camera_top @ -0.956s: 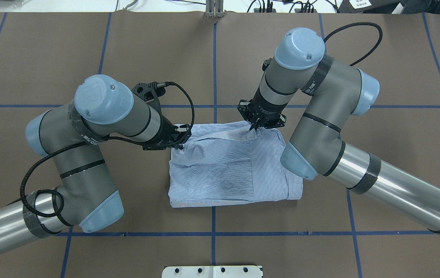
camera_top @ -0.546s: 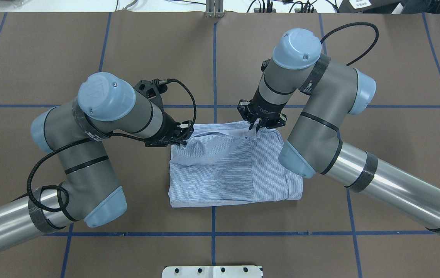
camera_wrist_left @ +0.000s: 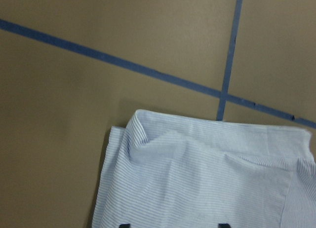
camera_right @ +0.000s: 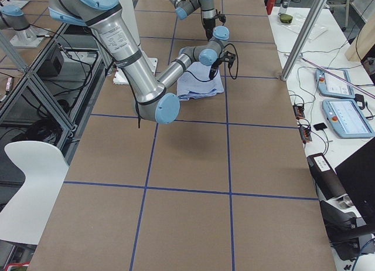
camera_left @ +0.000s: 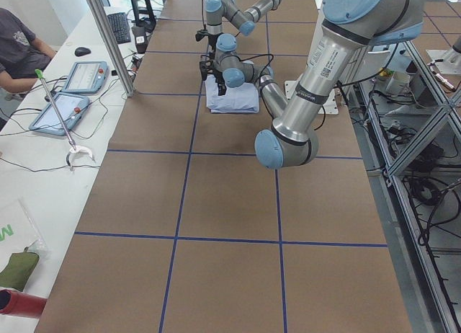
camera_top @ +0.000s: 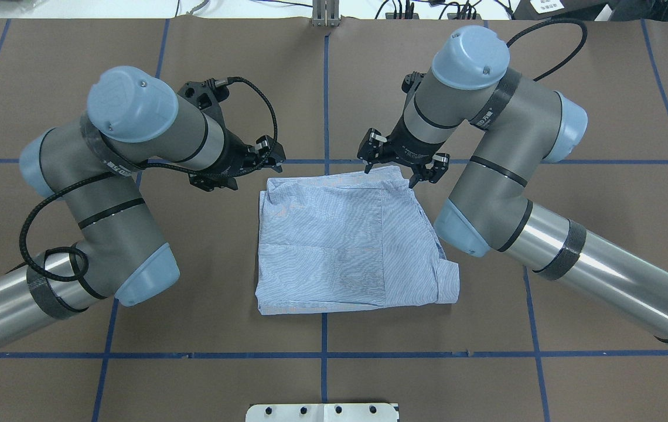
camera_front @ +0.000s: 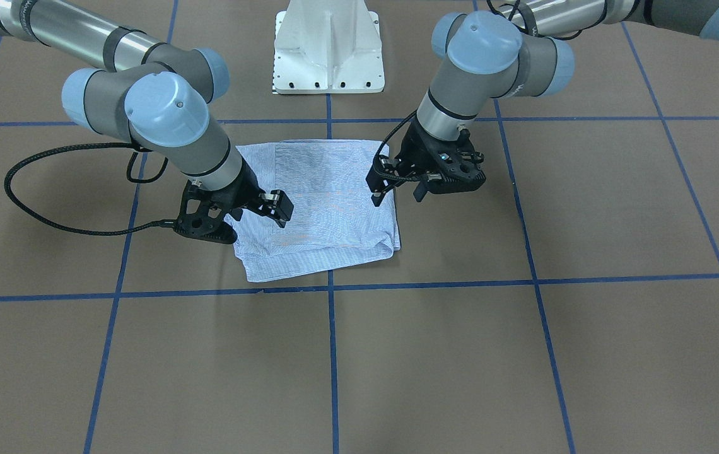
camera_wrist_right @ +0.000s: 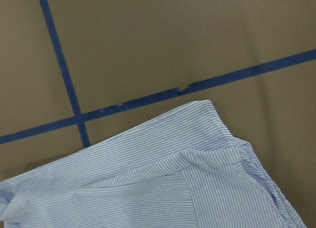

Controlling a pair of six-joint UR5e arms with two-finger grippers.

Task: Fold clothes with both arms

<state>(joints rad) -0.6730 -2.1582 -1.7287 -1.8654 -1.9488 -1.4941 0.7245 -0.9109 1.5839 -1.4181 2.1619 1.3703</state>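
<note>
One shirt [camera_top: 351,240]: folded rectangle on the worktop [camera_top: 545,70], beyond the white base [camera_top: 322,412].
Far edge: rumpled, furthest from the base.
Hands: left hand [camera_top: 269,153] and right hand [camera_top: 389,174] at its corners, spread open, empty.
Progress: folding looks nearly done; perhaps smoothing left.

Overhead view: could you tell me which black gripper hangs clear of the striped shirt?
The left black gripper: it hangs over bare brown table beside the light-blue striped shirt, while the right gripper hovers over its far edge.
</note>
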